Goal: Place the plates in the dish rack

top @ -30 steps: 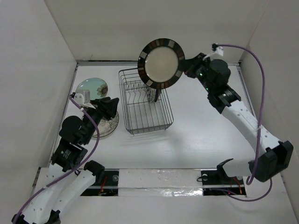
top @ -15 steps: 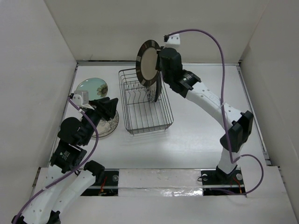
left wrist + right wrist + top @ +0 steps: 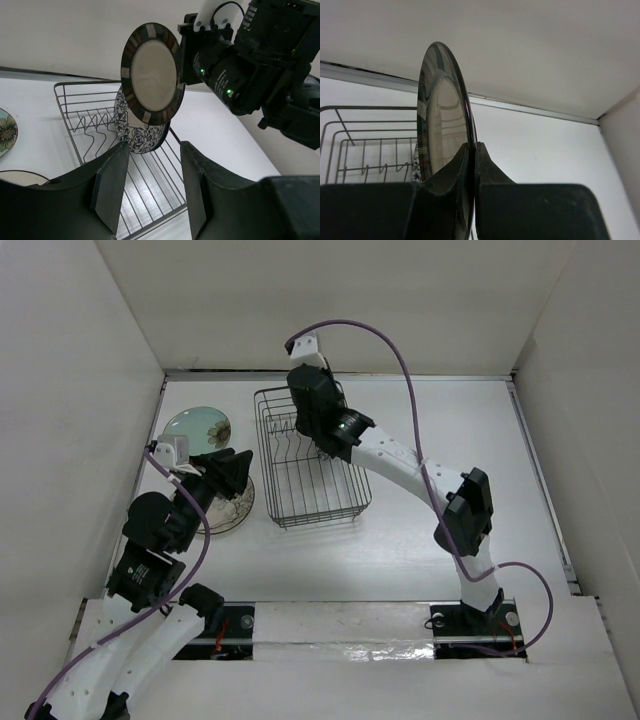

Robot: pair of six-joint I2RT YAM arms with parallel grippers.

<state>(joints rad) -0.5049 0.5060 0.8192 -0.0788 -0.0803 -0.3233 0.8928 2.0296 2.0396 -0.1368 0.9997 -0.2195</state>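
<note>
We record 1 dark-rimmed plate (image 3: 152,73) with cream centre, upright above the dish rack (image 3: 85,83), right edge clamped by the right gripper (image 3: 182,57), 1 blue-floral plate (image 3: 137,136) standing in the rack, partly overlapped, left gripper (image 3: 150,187) fingers apart in foreground.

2 white arms (image 3: 392,456) — purple cables (image 3: 345,324).

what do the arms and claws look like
The left arm and right arm have white shells with black joints; a purple cable loops along each. The left claw and right claw are dark and blocky. Green lights glow on the right wrist.
</note>
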